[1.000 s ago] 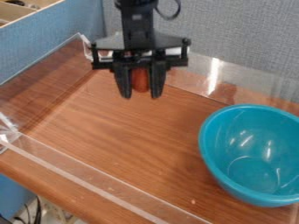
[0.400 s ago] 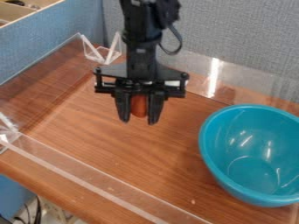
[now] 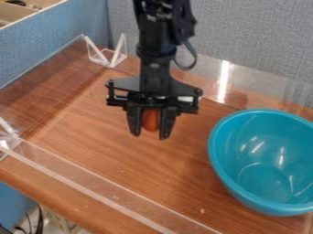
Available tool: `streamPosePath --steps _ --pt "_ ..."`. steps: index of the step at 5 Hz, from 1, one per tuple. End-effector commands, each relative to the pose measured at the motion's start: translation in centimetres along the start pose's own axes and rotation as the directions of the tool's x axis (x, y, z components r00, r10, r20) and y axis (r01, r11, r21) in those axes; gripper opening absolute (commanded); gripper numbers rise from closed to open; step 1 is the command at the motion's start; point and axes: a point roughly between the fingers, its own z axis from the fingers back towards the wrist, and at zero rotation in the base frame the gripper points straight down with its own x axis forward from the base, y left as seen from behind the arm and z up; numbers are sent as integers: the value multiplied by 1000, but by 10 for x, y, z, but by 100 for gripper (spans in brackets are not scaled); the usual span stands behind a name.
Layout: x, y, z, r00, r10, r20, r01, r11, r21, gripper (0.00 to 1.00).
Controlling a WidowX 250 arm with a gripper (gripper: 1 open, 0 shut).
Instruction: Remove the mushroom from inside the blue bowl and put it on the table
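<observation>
My gripper (image 3: 150,126) hangs over the middle of the table (image 3: 86,119), left of the blue bowl (image 3: 265,161). Its two black fingers are shut on the mushroom (image 3: 149,119), whose orange-brown cap shows between them. The mushroom is held just above the wood; I cannot tell if it touches. The bowl is round, glossy teal-blue, and nothing lies inside it. It sits at the right front of the table.
Low clear acrylic walls (image 3: 73,178) edge the reddish-brown tabletop. A clear bracket (image 3: 108,50) stands at the far left corner. A blue partition (image 3: 49,41) rises behind the left wall.
The gripper has moved down and toward the front of the table with the mushroom still held. The bowl has not moved.
</observation>
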Motion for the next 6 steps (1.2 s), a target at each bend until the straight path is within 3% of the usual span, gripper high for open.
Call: streamPosePath --steps 1,4,6 --pt "4 -11 6 999 -37 26 37 999 -9 0" --pt "8 -28 9 997 -71 22 72 997 -9 0" --pt "12 -35 31 996 -76 45 78 996 -36 0"
